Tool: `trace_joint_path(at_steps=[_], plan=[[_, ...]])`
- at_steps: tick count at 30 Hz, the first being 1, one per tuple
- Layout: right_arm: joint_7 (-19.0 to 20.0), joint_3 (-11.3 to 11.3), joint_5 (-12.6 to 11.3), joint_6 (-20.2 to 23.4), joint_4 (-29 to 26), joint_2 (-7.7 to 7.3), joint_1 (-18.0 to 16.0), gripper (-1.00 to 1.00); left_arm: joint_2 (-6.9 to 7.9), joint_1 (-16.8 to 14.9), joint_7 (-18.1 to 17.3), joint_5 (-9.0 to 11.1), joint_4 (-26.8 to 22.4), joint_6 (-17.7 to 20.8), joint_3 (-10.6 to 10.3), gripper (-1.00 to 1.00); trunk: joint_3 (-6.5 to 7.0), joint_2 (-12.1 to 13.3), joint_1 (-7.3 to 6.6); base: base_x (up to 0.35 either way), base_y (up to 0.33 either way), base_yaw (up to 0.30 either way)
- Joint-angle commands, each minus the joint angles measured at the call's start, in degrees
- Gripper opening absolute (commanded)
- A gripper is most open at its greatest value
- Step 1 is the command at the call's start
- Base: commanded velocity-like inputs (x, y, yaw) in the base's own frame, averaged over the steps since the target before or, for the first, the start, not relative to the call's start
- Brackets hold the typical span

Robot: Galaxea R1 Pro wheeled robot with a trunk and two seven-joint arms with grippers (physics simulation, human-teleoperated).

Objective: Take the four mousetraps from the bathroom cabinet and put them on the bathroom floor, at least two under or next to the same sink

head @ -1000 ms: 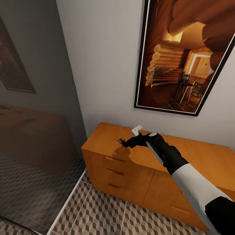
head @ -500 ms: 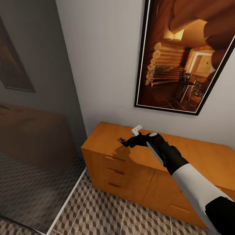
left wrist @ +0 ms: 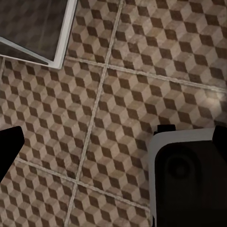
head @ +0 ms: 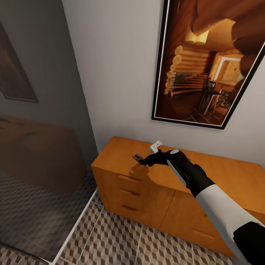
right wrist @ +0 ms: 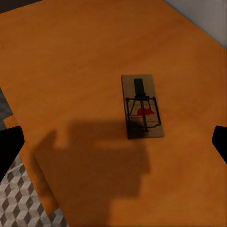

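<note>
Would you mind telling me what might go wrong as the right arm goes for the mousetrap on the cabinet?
The mousetrap lies flat on the cabinet top, so the open right end effector may slide it rather than lift it. The trap lies toward the cabinet's left end, so a push could tip it onto the tiled floor. It is small and thin, so a grip may slip.

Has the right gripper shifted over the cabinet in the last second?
Barely. The right gripper has crept slightly right against the cabinet top, and still hovers beside the mousetrap, which lies flat on the wood.
</note>
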Motion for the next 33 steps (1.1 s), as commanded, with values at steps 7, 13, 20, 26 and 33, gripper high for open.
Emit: trace_joint_path(at_steps=[7, 13, 20, 26, 33], plan=[[1.32, 0.16, -0.55, -0.03, -0.06, -0.36, -0.08, 1.00, -0.03, -0.10, 0.06, 0.44, 0.22, -0.34, -0.50, 1.00, -0.35, -0.12, 0.03, 0.000, 0.000, 0.000], [2.80, 0.15, -0.54, -0.09, -0.06, -0.89, -0.09, 1.00, -0.03, -0.10, 0.06, 0.44, 0.23, -0.28, -0.50, 1.00, -0.56, -0.12, 0.03, 0.000, 0.000, 0.000], [3.64, 0.15, -0.59, -0.11, -0.06, -1.45, -0.08, 1.00, -0.03, -0.10, 0.08, 0.44, 0.23, -0.26, -0.50, 1.00, -0.67, -0.12, 0.03, 0.000, 0.000, 0.000], [3.86, 0.15, -0.68, -0.23, -0.03, -1.58, -0.08, 1.00, -0.03, -0.10, 0.08, 0.44, 0.25, -0.26, -0.50, 1.00, -0.70, -0.12, 0.03, 0.000, 0.000, 0.000], [5.42, 0.12, -0.69, -0.77, 0.16, -1.75, -0.10, 1.00, -0.03, -0.10, 0.08, 0.44, 0.24, -0.26, -0.50, 1.00, -0.70, -0.12, 0.03, 0.000, 0.000, 0.000]])
